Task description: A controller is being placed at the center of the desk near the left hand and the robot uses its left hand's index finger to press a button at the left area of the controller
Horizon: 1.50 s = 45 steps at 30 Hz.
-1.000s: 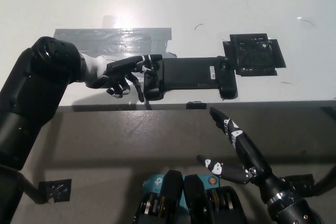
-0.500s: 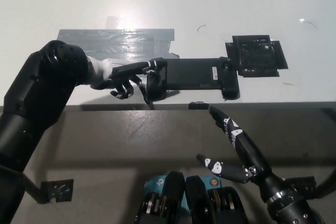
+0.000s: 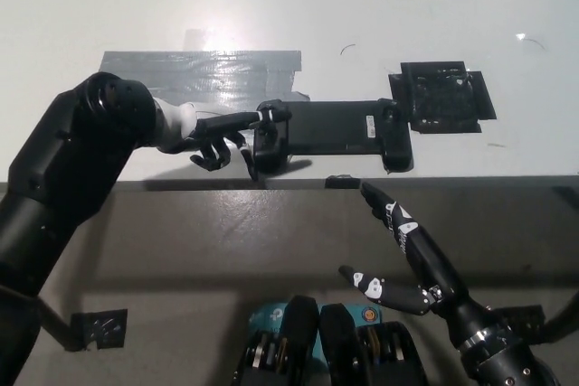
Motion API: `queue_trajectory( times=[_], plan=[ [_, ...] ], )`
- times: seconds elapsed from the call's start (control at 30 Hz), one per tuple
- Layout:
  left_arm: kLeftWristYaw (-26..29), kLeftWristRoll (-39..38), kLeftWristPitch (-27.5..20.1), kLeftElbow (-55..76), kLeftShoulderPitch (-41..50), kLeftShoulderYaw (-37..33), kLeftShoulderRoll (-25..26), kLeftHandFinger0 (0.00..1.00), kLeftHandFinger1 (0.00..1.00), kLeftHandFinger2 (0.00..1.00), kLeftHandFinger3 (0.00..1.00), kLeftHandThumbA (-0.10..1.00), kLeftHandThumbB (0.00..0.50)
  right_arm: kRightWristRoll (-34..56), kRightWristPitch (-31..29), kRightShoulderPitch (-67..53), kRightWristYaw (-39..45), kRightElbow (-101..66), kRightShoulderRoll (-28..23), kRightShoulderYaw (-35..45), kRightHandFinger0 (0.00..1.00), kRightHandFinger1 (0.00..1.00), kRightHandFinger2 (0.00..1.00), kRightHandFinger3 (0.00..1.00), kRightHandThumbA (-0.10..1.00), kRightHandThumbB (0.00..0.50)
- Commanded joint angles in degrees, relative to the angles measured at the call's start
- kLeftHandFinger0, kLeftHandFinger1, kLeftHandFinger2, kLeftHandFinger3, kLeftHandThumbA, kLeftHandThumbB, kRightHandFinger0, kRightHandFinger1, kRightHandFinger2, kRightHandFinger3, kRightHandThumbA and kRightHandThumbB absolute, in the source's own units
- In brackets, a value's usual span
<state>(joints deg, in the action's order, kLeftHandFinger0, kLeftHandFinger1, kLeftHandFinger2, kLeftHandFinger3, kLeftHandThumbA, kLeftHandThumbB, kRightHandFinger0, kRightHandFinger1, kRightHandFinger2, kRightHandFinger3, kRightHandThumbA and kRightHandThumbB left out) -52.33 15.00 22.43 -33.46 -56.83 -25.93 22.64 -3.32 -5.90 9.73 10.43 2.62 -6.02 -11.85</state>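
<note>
Head view
Controller (image 3: 330, 132): black, lying flat and lengthwise near the front edge of the white desk (image 3: 380, 6), just beside a strip of grey tape (image 3: 199, 74).
Left hand (image 3: 217, 136): holding nothing; one finger stretched out, tip on the controller's left end, the other fingers curled beneath.
Right hand (image 3: 407, 255): resting low at lower right, off the desk, fingers spread, holding nothing.
Black patch (image 3: 445, 97): on the desk beyond the controller's right end.
</note>
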Motion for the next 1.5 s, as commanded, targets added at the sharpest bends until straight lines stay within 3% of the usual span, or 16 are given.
queue_trajectory(
  times=[0.0,0.33,0.47,0.6,0.63,0.7,0.73,0.77,0.8,0.83,0.87,0.9,0.93,1.07,1.33,1.47],
  plan=[
    [-2.9,-0.5,4.1,0.0,3.5,-1.6,0.5,0.00,0.07,0.45,1.00,1.00,0.489,0.4,-1.0,1.4,0.6,-1.6,-0.1,0.5,1.00,1.00,1.00,1.00,0.74,0.234],
    [-5.4,-9.9,4.5,14.1,0.7,13.5,2.7,0.00,0.00,0.32,1.00,1.00,0.419,0.6,-0.3,1.7,0.7,-1.6,0.0,0.6,1.00,1.00,1.00,1.00,0.74,0.238],
    [-5.6,-14.3,4.5,21.7,1.5,17.7,4.3,0.02,0.02,0.29,1.00,1.00,0.446,0.9,-0.6,1.6,1.0,-1.4,-0.1,0.7,1.00,1.00,1.00,1.00,0.73,0.231],
    [-0.3,-21.3,4.5,33.4,8.4,21.4,5.8,0.18,0.22,0.45,1.00,1.00,0.436,0.5,-0.8,1.5,0.8,-1.2,0.0,0.6,1.00,1.00,1.00,1.00,0.73,0.233],
    [1.8,-19.5,4.5,37.4,11.1,22.8,4.9,0.46,0.28,0.46,1.00,1.00,0.374,0.6,-0.7,1.4,0.9,-1.3,-0.1,0.5,1.00,1.00,1.00,1.00,0.73,0.231],
    [6.3,-15.0,4.5,44.8,17.3,25.2,2.2,0.36,0.29,0.49,1.00,1.00,0.356,0.9,-0.6,1.2,1.1,-1.3,-0.1,0.5,1.00,1.00,1.00,1.00,0.72,0.228],
    [8.9,-14.3,4.5,47.5,21.3,26.6,0.1,0.46,0.35,0.52,1.00,1.00,0.328,0.9,-0.5,1.2,1.1,-1.3,-0.1,0.5,1.00,1.00,1.00,1.00,0.73,0.230],
    [10.2,-13.7,4.5,48.9,23.4,26.9,-0.8,0.53,0.29,0.42,1.00,1.00,0.326,0.8,-0.5,1.1,1.1,-1.3,-0.1,0.4,1.00,1.00,1.00,1.00,0.73,0.231],
    [11.5,-13.3,3.5,50.2,26.4,27.2,-2.1,0.67,0.30,0.30,1.00,1.00,0.287,0.8,-0.5,1.0,1.2,-1.3,-0.2,0.4,1.00,1.00,1.00,1.00,0.73,0.231],
    [12.9,-13.1,1.3,51.0,29.6,27.6,-3.8,0.56,0.39,0.43,1.00,1.00,0.247,0.7,-0.5,1.0,1.2,-1.3,-0.3,0.4,1.00,1.00,1.00,1.00,0.73,0.229],
    [14.4,-11.8,-0.9,51.5,33.0,27.5,-4.9,0.67,0.61,0.66,1.00,1.00,0.240,0.8,-0.4,0.8,1.3,-1.5,-0.3,0.4,1.00,1.00,1.00,1.00,0.73,0.228],
    [16.0,-10.8,-4.7,51.1,37.0,27.3,-6.3,0.92,0.93,0.94,1.00,1.00,0.218,0.8,-0.4,0.6,1.2,-1.6,-0.3,0.4,1.00,1.00,1.00,1.00,0.73,0.226],
    [17.1,-10.1,-7.7,50.2,39.8,27.1,-7.3,1.00,1.00,1.00,1.00,1.00,0.197,0.6,-0.7,0.5,1.1,-1.3,-0.3,0.4,1.00,1.00,1.00,1.00,0.73,0.226],
    [23.5,-7.3,-16.1,46.9,48.3,27.5,-12.4,1.00,1.00,1.00,1.00,1.00,0.263,0.8,-1.3,-0.2,1.1,-0.9,-0.1,0.3,1.00,1.00,1.00,1.00,0.73,0.226],
    [34.7,-3.7,-35.2,35.2,53.9,29.4,-18.5,1.00,1.00,1.00,1.00,1.00,0.225,1.0,-2.1,-2.4,0.8,-0.9,0.5,0.1,1.00,1.00,1.00,1.00,0.74,0.228],
    [36.6,-2.7,-36.9,33.5,53.7,29.9,-19.0,1.00,1.00,1.00,1.00,1.00,0.236,1.1,-2.0,-2.5,0.8,-0.8,0.8,0.1,1.00,1.00,1.00,1.00,0.73,0.232]
  ],
)
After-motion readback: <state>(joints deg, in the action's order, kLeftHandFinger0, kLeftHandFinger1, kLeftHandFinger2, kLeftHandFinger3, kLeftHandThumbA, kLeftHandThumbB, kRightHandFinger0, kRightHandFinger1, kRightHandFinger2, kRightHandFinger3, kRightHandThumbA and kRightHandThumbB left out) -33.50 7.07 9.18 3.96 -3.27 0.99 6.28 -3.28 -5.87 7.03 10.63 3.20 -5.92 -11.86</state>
